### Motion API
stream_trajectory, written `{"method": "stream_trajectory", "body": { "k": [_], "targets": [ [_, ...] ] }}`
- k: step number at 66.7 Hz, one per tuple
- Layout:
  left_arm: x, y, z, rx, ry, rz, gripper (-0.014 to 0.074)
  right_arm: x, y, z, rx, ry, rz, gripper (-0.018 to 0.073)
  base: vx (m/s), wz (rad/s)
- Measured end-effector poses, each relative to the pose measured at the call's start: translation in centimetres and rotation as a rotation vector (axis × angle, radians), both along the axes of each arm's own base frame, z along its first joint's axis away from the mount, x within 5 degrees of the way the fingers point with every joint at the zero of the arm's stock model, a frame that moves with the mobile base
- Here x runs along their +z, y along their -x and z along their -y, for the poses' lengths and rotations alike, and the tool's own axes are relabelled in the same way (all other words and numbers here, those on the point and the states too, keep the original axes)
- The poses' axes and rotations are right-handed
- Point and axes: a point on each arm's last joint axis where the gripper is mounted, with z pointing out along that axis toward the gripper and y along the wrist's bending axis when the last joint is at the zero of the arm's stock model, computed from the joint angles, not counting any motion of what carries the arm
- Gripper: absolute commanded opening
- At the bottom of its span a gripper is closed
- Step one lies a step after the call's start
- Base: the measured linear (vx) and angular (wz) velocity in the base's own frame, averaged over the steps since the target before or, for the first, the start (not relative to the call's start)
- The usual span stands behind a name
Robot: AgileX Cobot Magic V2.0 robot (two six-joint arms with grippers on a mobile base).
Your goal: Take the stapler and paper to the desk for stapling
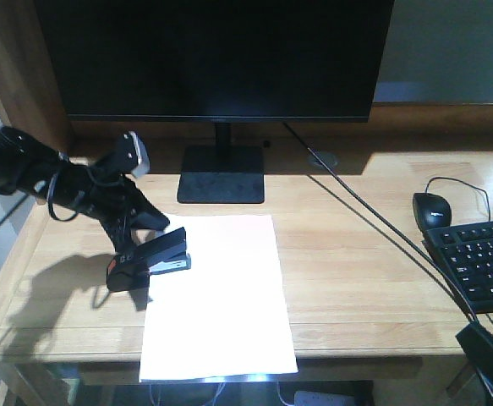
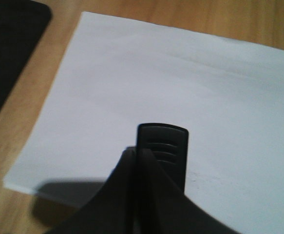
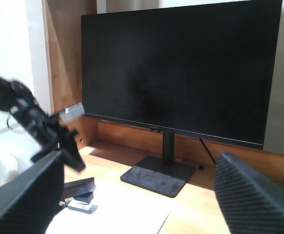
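Your stapler (image 1: 153, 259) is a small black desktop model with an orange-red patch at its rear end and a silver strip along its side. It sits at the left edge of the paper (image 1: 216, 292), nose over the sheet, top arm raised at an angle. The paper is one plain white sheet lying flat on the light-wood desk (image 1: 356, 279), just in front of the monitor's (image 1: 216, 55) flat black base.

Your left gripper (image 1: 136, 241) is closed just above the stapler. In the left wrist view you see the stapler's ribbed black top beyond the tips of the dark fingers (image 2: 117, 195), above the white sheet.

Your right gripper (image 3: 142, 195) stands wide apart and holds nothing, its two blurred black fingers framing the monitor.

A black mouse (image 1: 433, 209) and keyboard (image 1: 481, 262) lie at the desk's right.
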Motion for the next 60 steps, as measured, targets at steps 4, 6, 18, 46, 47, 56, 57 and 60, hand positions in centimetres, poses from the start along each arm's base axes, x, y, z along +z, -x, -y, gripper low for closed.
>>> {"method": "stream_trajectory", "body": {
  "k": [4, 6, 18, 46, 47, 56, 57, 60],
  "targets": [
    [2.0, 0.2, -0.3, 0.065, -0.017, 0.019, -0.0006, 0.0, 0.0, 0.0, 0.000, 0.000, 0.000, 0.0591, 0.00, 0.00],
    [2.8, 0.3, -0.6, 0.098, -0.036, 0.034, -0.0006, 0.0, 0.0, 0.0, 0.000, 0.000, 0.000, 0.0591, 0.00, 0.00],
    [8.5, 1.7, -2.3, 0.312, -0.144, 0.105, -0.0006, 0.0, 0.0, 0.0, 0.000, 0.000, 0.000, 0.0591, 0.00, 0.00],
    [19.4, 8.2, -6.4, 0.951, -0.100, 0.154, -0.0006, 0.0, 0.0, 0.0, 0.000, 0.000, 0.000, 0.0591, 0.00, 0.00],
    [19.8, 8.5, -6.5, 0.977, -0.082, 0.157, -0.0006, 0.0, 0.0, 0.0, 0.000, 0.000, 0.000, 0.0591, 0.00, 0.00],
    [21.8, 10.2, -7.1, 1.101, 0.006, 0.184, -0.0006, 0.0, 0.0, 0.0, 0.000, 0.000, 0.000, 0.0591, 0.00, 0.00],
    [21.9, 10.4, -7.2, 1.108, 0.012, 0.190, -0.0006, 0.0, 0.0, 0.0, 0.000, 0.000, 0.000, 0.0591, 0.00, 0.00],
    [22.3, 11.2, -7.3, 1.122, 0.037, 0.205, -0.0006, 0.0, 0.0, 0.0, 0.000, 0.000, 0.000, 0.0591, 0.00, 0.00]
  ]
}}
